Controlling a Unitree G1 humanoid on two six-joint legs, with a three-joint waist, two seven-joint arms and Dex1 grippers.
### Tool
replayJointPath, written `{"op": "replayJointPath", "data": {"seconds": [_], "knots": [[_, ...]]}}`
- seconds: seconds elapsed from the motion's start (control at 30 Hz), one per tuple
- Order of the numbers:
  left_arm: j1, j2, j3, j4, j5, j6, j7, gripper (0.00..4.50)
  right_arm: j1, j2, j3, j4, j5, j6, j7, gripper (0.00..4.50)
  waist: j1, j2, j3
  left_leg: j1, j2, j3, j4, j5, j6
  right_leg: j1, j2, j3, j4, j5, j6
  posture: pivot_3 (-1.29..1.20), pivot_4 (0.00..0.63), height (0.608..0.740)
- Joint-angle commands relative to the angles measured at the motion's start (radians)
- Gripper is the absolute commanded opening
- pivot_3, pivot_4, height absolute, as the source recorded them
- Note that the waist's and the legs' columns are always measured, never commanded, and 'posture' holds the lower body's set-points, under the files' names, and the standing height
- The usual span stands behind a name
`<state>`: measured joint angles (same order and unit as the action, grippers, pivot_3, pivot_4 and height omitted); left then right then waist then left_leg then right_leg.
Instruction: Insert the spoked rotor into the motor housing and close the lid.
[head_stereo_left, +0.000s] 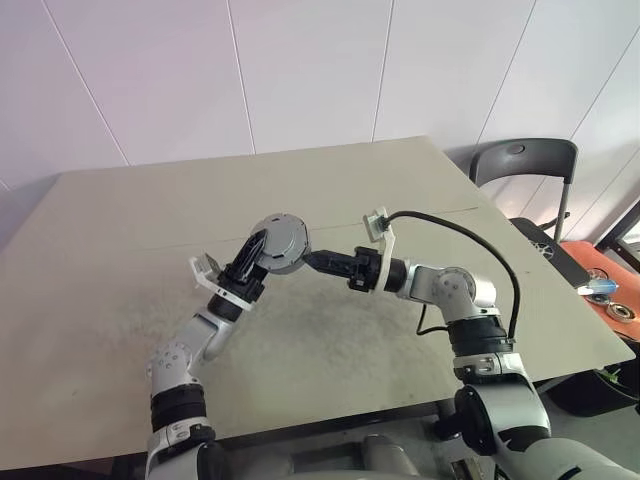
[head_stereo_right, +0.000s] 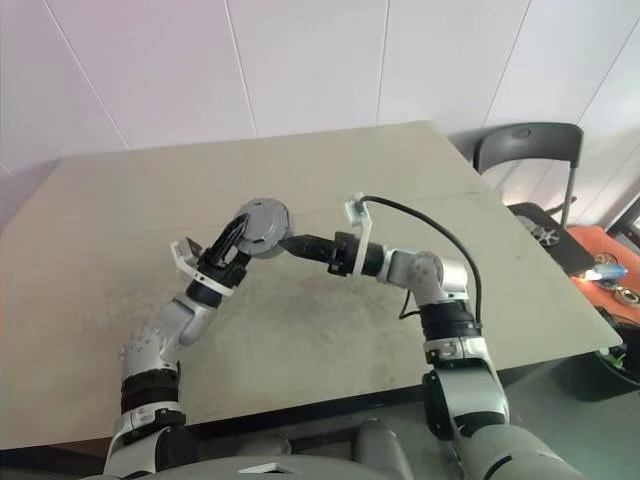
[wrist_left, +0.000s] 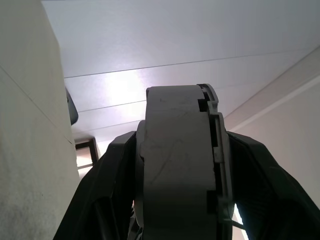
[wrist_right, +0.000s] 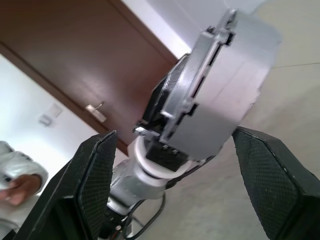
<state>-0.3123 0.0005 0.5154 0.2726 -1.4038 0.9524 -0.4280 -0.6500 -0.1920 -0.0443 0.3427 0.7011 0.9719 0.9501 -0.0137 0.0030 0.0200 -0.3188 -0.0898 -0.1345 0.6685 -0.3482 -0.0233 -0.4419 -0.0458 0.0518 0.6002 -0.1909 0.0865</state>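
Left gripper (head_stereo_left: 262, 252), nearest item, is reaching up and across from the near left of the table (head_stereo_left: 120, 300); its two black fingers (wrist_left: 107, 190) are clamping the flat faces of the motor housing (head_stereo_left: 280, 243), one finger on each side, and holding it off the table surface. The housing is showing as a short grey drum, edge-on in the left wrist view, with the lid (wrist_right: 200, 85) sitting closed against one face as a thinner ribbed plate. Right gripper (head_stereo_left: 312, 261) is pointing in from the right, level with the drum and just beside its rim; its fingers (wrist_right: 95, 175) are standing wide apart on either side of the housing in the right wrist view, gripping nothing. Whether they are touching the rim cannot be told. A person's sleeve and hand (wrist_right: 15, 182) are showing beside a brown door (wrist_right: 90, 60). A black chair (head_stereo_left: 525, 165) is standing beyond the table's far right corner.
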Motion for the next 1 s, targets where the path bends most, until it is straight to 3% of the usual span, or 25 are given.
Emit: {"op": "replayJointPath", "data": {"seconds": [0.03, 0.33, 0.5, 1.0], "knots": [[-0.005, 0.003, -0.027, -0.033, -0.003, 0.008, -0.033, 2.61, -0.039, 0.016, -0.017, 0.026, -0.02, -0.04, -0.039, 3.82, 0.0, 0.0, 0.0, 0.0, 0.0, 0.0, 0.0, 0.0, 0.0, 0.0, 0.0, 0.0, 0.0, 0.0, 0.0, 0.0, 0.0, 0.74], [0.019, 0.021, -0.09, -0.045, 0.041, 0.026, -0.048, 2.61, -0.048, 0.025, -0.038, 0.046, -0.013, -0.044, -0.056, 3.82, -0.001, 0.0, 0.0, 0.0, 0.0, 0.0, 0.0, 0.0, 0.0, 0.0, 0.0, 0.0, 0.0, 0.0, 0.0, 0.0, 0.0, 0.74], [0.02, 0.027, -0.092, -0.046, 0.045, 0.02, -0.055, 2.61, -0.047, 0.025, -0.051, 0.036, 0.003, -0.035, -0.049, 2.74, -0.001, 0.0, 0.0, 0.0, 0.0, 0.0, 0.0, 0.0, 0.0, 0.0, 0.0, 0.0, 0.0, 0.0, 0.0, 0.0, 0.0, 0.74], [0.02, 0.025, -0.092, -0.052, 0.079, -0.018, -0.062, 2.61, -0.045, 0.021, -0.04, 0.018, 0.018, -0.025, -0.025, 2.63, 0.0, 0.0, 0.0, 0.0, 0.0, 0.0, 0.0, 0.0, 0.0, 0.0, 0.0, 0.0, 0.0, 0.0, 0.0, 0.0, 0.0, 0.74]]}}
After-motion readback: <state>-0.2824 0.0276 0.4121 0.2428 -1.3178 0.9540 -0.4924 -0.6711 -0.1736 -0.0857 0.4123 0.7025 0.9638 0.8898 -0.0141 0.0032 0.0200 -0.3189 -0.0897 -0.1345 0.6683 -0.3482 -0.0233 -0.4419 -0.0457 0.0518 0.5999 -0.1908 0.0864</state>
